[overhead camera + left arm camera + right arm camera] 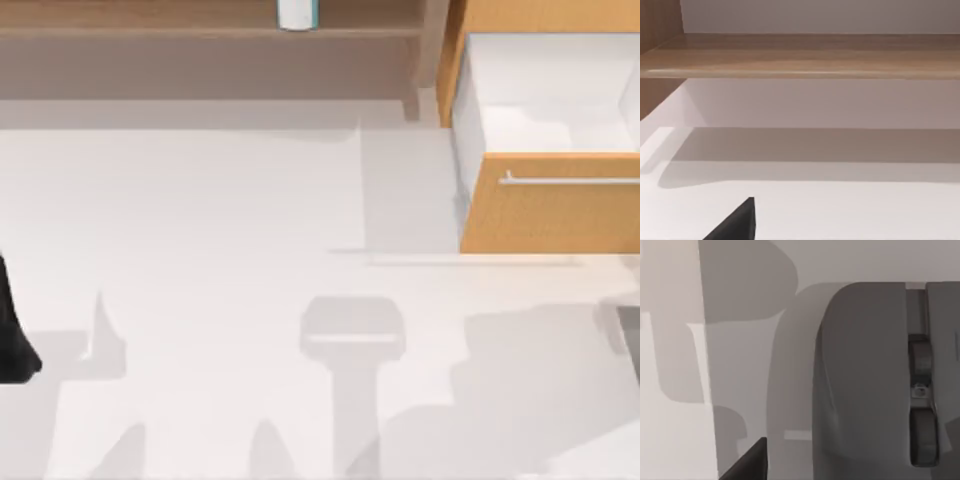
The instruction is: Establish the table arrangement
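Spanning the top view: white table [200, 250] | orange drawer cabinet [550, 215] at right, drawer pulled open | grey mouse [875, 380] seen under right wrist | finger state of both grippers: cannot be told.

Counter [200, 220]: middle lies open and bare; shelf [200, 40] blocks the far edge; open drawer [550, 110] juts out far right.

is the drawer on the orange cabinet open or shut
Open. In the top view the drawer is pulled out from the orange cabinet over the table, its white inside exposed behind the handled front.
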### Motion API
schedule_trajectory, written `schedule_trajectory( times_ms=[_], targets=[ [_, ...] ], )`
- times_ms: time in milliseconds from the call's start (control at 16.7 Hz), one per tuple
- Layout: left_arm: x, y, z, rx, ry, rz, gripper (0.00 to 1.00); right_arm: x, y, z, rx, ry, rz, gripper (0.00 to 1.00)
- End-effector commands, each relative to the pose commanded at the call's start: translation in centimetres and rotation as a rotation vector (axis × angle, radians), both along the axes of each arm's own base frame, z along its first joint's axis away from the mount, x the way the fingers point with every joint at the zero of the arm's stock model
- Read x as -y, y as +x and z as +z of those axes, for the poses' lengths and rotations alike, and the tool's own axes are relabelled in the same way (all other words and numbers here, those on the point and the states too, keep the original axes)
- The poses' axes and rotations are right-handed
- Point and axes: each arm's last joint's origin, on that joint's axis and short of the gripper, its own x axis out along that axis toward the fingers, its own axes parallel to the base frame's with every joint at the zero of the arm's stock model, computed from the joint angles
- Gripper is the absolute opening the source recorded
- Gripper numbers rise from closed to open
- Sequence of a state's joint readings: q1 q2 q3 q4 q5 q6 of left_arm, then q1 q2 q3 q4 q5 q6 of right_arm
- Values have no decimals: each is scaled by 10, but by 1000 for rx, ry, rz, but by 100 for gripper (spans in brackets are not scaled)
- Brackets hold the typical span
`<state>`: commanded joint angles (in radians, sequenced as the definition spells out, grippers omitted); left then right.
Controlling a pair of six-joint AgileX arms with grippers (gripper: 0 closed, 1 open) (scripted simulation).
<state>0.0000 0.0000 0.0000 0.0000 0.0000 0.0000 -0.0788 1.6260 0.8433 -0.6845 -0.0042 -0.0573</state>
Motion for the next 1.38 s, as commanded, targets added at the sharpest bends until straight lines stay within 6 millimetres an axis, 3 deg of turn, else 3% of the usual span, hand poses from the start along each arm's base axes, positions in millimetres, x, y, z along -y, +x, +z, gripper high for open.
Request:
schedule_trajectory(
  times_ms=[360, 660, 960, 1380],
  targets=[
    [0, 0, 0, 0, 0, 0, 100, 0, 0, 0, 1, 0, 0, 100],
    [0, 0, 0, 0, 0, 0, 100, 3, 4, 7, 157, -76, 64, 100],
    [0, 0, 0, 0, 0, 0, 100, 6, 5, 0, 407, -269, 209, 100],
    [0, 0, 0, 0, 0, 0, 100, -1, -4, -16, 723, -672, 459, 100]
  ],
)
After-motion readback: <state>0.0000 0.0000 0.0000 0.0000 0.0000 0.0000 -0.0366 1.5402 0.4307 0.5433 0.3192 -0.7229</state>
